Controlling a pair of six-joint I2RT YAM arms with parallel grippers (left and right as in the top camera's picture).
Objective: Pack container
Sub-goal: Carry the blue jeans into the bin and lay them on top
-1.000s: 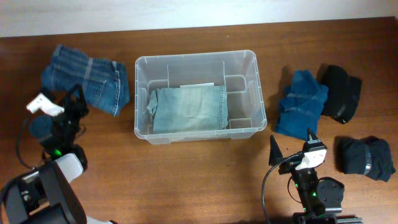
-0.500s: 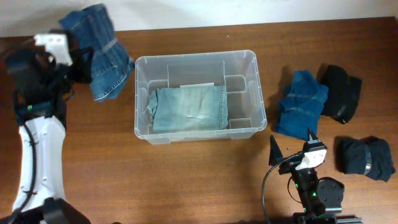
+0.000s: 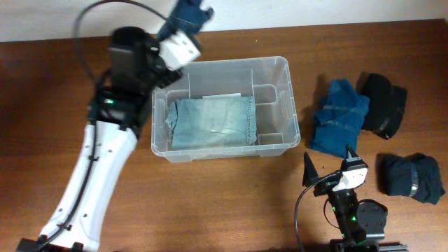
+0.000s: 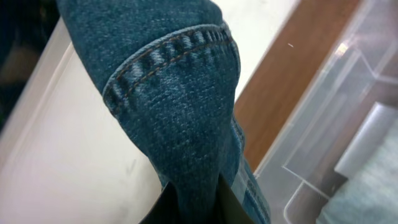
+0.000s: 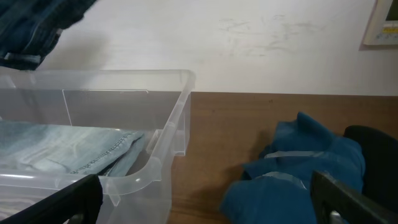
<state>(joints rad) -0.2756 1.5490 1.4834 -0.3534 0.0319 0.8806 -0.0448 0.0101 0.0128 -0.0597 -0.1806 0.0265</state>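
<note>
The clear plastic container [image 3: 287,91] stands mid-table with light blue folded jeans [image 3: 210,122] inside. My left gripper [image 3: 187,15] is shut on dark blue jeans [image 4: 174,106] and holds them high near the container's far left corner [image 4: 323,143]. My right gripper [image 3: 329,164] is open and empty, resting low at the front right, facing the container's right end [image 5: 168,155] and a blue garment [image 5: 298,168].
To the container's right lie a blue folded garment [image 3: 339,115], a black garment [image 3: 383,103] and a dark rolled garment [image 3: 411,177]. A light wall runs along the table's far edge.
My left arm has swung from the table's left side up and right to the container's far left corner, carrying the dark blue jeans. The right arm has not moved.
</note>
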